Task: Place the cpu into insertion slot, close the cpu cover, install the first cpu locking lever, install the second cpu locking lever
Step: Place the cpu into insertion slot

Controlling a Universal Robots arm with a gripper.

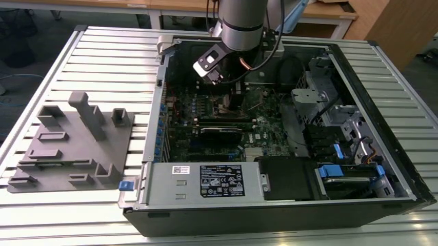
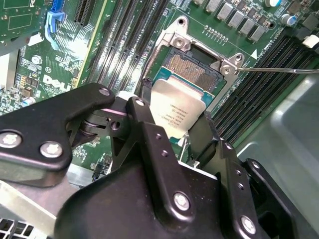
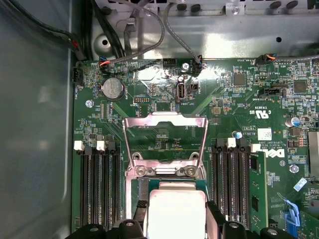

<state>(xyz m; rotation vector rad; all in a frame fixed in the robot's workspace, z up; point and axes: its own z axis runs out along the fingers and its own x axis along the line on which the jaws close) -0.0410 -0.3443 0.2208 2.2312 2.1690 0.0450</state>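
1. A thin silver metal cpu cover (image 3: 144,121), a square frame with a large cut-out, stands swung open over the green circuit board (image 3: 239,99).
2. The flat square cpu (image 3: 177,211), with a dull silver-grey top, sits just beside the cover's hinged edge, clamped between the black gripper's (image 3: 177,221) two fingers (image 3: 214,221).
3. Long black memory slots (image 3: 97,184) flank the cover on both sides.
4. A round silver coin battery (image 3: 112,88) lies near the cover's free edge.

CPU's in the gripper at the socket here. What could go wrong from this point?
1. The gripper holds the cpu seemingly only partly over the insertion slot, whose contacts are exposed. If it seats off-square, it could damage them.
2. The cpu cover stands open right beside the slot, so the gripper might catch it.
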